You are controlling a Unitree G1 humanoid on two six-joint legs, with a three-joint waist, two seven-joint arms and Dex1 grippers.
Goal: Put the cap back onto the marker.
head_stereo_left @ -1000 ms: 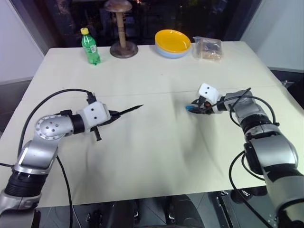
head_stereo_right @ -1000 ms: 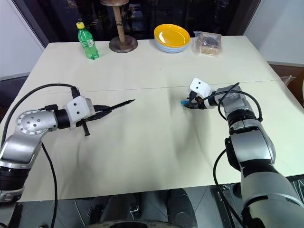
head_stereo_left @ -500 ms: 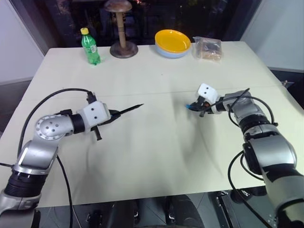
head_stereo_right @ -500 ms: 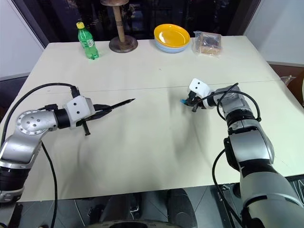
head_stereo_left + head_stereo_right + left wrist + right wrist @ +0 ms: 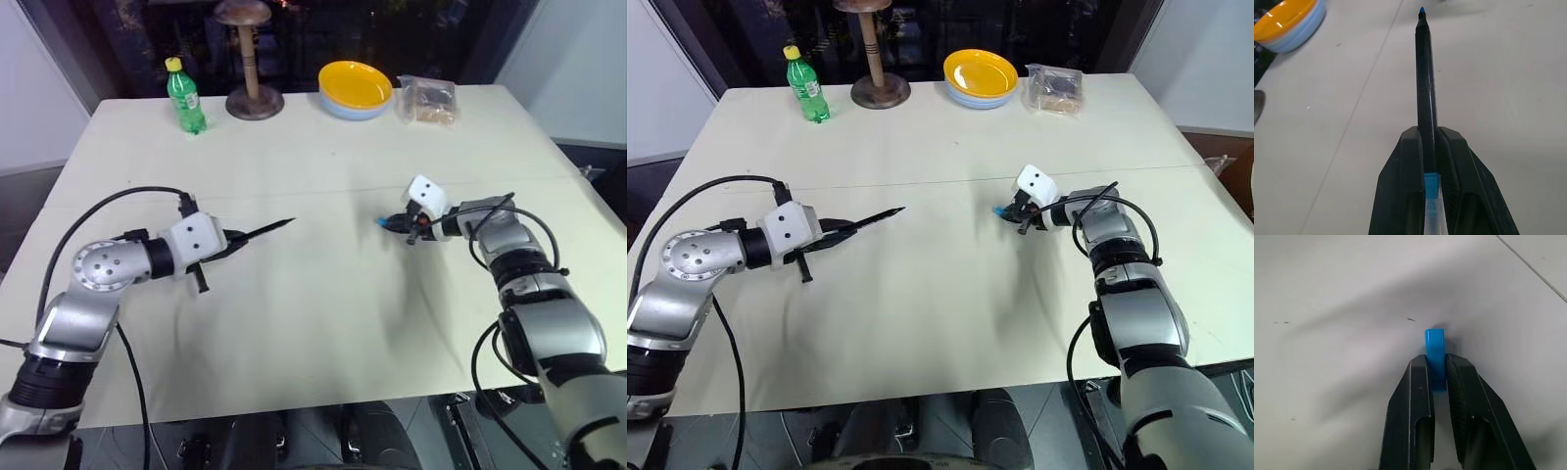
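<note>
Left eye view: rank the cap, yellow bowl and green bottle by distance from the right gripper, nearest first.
1. cap: pinched between the right gripper's fingers, just above the table.
2. yellow bowl: far edge of the table, ahead and a little left of the gripper.
3. green bottle: far left corner, farthest.

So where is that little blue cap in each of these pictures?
Left eye view: the cap sits pinched in the right gripper, right of centre, over the table.
Right eye view: same spot, just right of centre.
Right wrist view: mid-picture, the cap pokes out between the black fingers.
Shared landmark: the yellow bowl at the table's far edge, also in the left wrist view.
</note>
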